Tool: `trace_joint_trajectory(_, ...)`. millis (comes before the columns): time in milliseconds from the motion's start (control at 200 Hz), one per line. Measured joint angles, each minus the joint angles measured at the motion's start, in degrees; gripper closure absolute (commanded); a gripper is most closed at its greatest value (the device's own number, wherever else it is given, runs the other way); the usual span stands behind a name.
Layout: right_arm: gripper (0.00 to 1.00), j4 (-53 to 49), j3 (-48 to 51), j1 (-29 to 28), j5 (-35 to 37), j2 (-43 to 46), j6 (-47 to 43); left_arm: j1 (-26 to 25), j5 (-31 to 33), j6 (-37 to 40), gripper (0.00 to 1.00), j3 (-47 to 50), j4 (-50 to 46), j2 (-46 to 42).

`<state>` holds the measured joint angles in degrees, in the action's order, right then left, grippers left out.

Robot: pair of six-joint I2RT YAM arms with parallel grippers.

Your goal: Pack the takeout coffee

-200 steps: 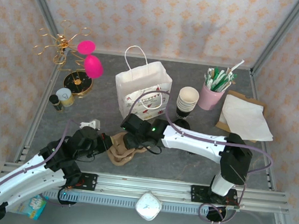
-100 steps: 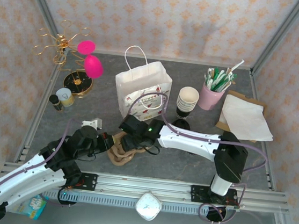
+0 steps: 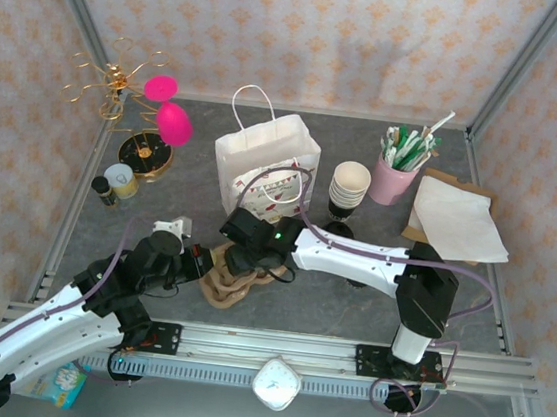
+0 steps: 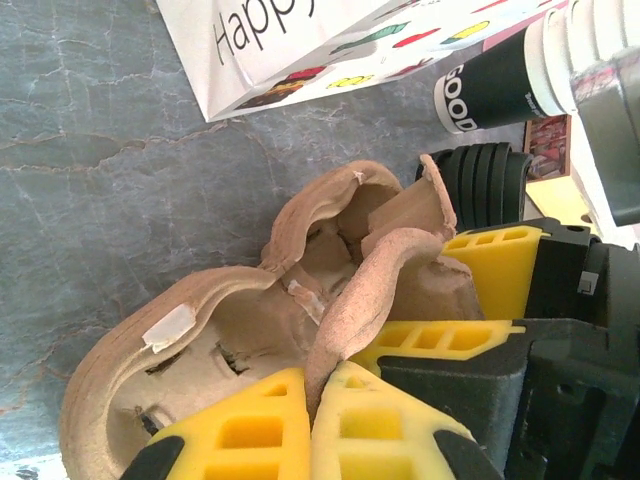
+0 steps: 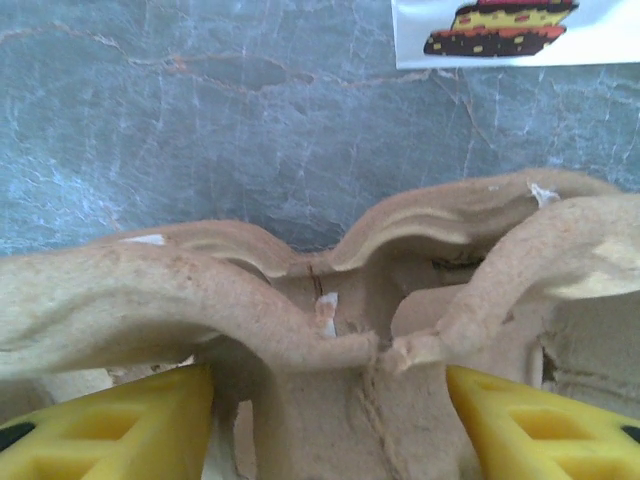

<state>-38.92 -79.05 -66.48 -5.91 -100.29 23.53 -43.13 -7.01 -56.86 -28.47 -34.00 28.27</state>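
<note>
The pulp cup carrier point(image 3: 233, 282) lies near the near edge of the tabletop point(image 3: 165, 145), left of its middle, just in front of the white paper bag point(image 3: 263, 167). The left tool point(image 3: 204, 263) is pressed together on one thin wall of the carrier. The right tool point(image 3: 247, 260) stands spread astride the middle ridge; whether its pads touch the pulp I cannot tell. Where the takeout coffee stands I cannot tell either; a dark shape under the right forearm may be its lid.

The risk, as I judge it, is tearing. The pulp is soft and already creased and split at the centre, so two tools pulling apart or twisting could rip the wall. A crushed pocket would then seat a cup badly. A push toward the far edge could also tip the bag.

The right wrist view shows the split ridge point(image 5: 380, 350) between the spread fingers point(image 5: 110, 420). The left wrist view shows the pinch itself point(image 4: 320, 385) and, beyond the carrier point(image 4: 250, 330), the bag's print point(image 4: 300, 40) and the stack of cups point(image 4: 575, 40). The top view alone gives the whole layout.
</note>
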Motion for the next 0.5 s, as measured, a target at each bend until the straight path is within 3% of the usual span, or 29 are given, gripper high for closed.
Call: trace_joint_trajectory(500, 0.55, -1.62, -1.36, 0.33, 1.03, -0.26, -0.61, 0.00, 0.61, 0.44, 0.95, -0.74, -0.46, -0.02)
